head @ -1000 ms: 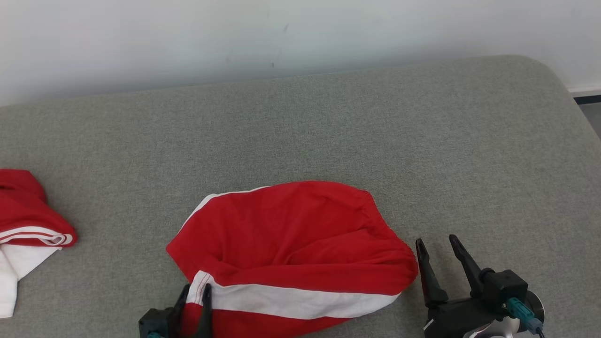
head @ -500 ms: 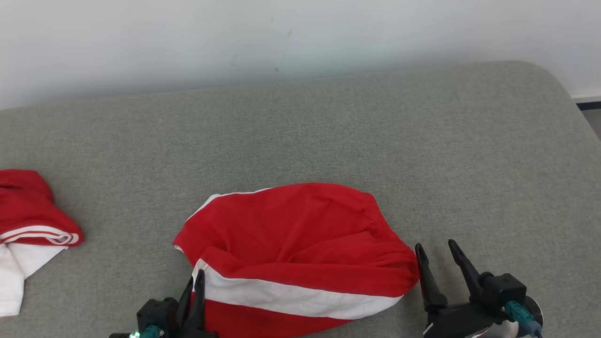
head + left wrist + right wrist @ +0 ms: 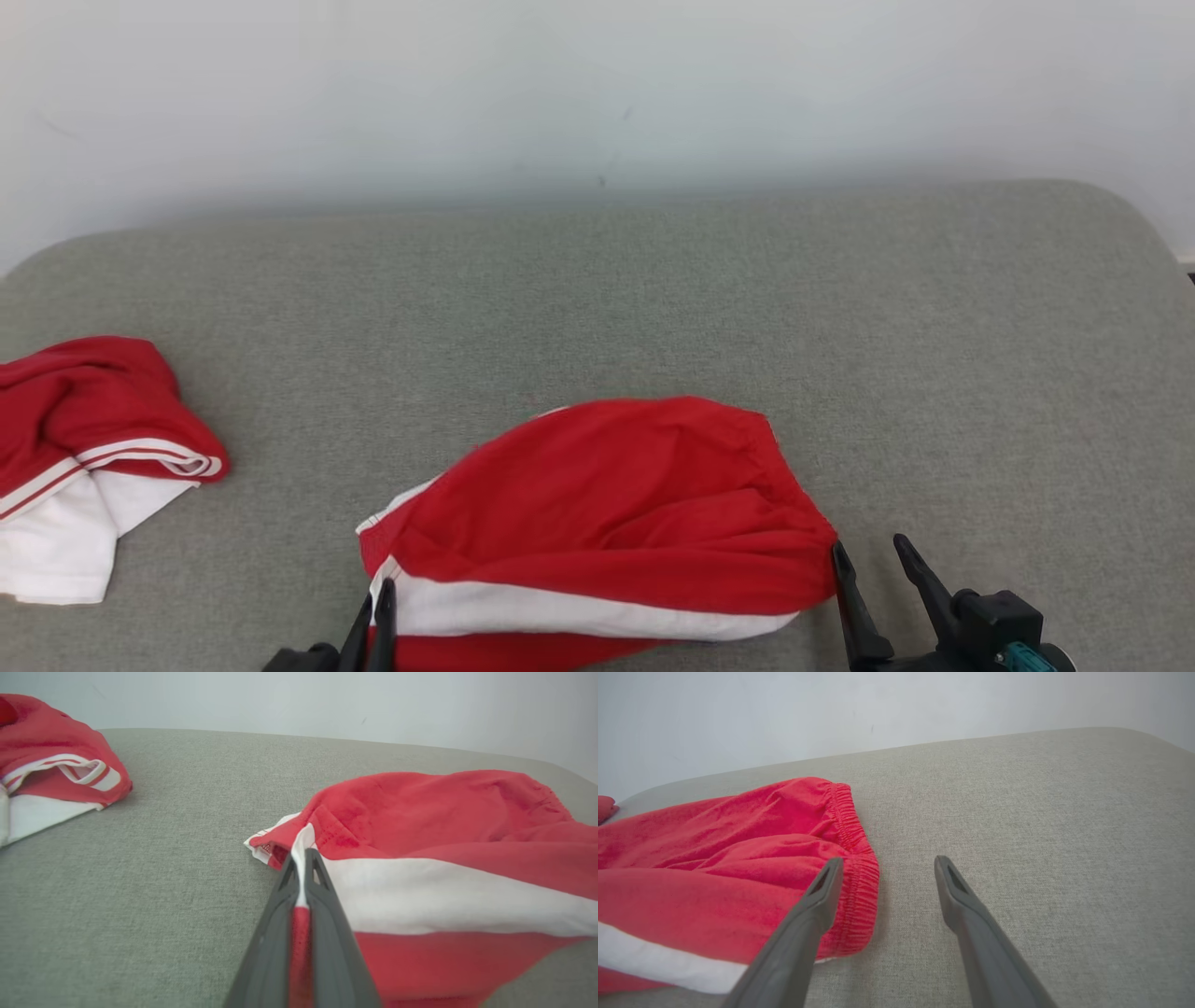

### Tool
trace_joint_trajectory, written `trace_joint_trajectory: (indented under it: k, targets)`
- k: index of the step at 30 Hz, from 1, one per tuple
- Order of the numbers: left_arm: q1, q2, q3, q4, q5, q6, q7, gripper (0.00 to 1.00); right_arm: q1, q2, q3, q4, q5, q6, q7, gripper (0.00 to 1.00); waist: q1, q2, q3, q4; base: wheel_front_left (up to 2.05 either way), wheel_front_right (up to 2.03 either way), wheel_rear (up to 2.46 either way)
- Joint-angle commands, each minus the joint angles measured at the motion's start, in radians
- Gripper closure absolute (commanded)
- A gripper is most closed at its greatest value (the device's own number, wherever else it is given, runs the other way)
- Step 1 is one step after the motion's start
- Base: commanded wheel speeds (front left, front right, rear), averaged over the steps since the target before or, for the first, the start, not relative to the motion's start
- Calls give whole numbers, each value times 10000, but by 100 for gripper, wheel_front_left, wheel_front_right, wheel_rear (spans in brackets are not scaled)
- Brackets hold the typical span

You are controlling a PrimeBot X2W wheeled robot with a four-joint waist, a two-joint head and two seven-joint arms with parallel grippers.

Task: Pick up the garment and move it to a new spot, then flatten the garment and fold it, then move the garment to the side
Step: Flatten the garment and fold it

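Head view: garment (image 3: 607, 504) lies left-right, waistband (image 3: 801, 487) twd right gripper (image 3: 868, 547).

This is a plain indoor room that looks more like a bare test space than a lived-in home, though which cannot be told for sure. A broad grey-green padded platform covered in woven fabric (image 3: 653, 308), round-cornered like a mattress, stands against a flat white painted wall (image 3: 373, 84) bearing small dark scuff marks (image 3: 602, 180). On the platform lie red elastic-waisted shorts with a white band (image 3: 616, 504) and a crumpled red-and-white garment (image 3: 93, 439).
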Motion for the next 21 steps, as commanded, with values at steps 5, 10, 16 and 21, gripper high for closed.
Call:
trace_joint_trajectory:
  k: [5,10,16,21]
  targets:
    - [325,4,14,138,-17,-56,-34,9,137,71,91,109,102,9,-2,0,2,0,-239,226,0,0,0]
    - [400,4,-67,277,-35,-135,-34,0,143,39,184,205,131,9,-2,0,2,0,-331,235,0,0,0]
    - [431,2,-229,402,-68,-172,-34,0,151,-27,266,267,186,9,-2,0,2,0,-424,135,0,0,0]
    - [389,4,-261,625,-100,-163,-34,0,172,-63,288,274,207,9,-2,0,2,0,-433,70,0,0,0]
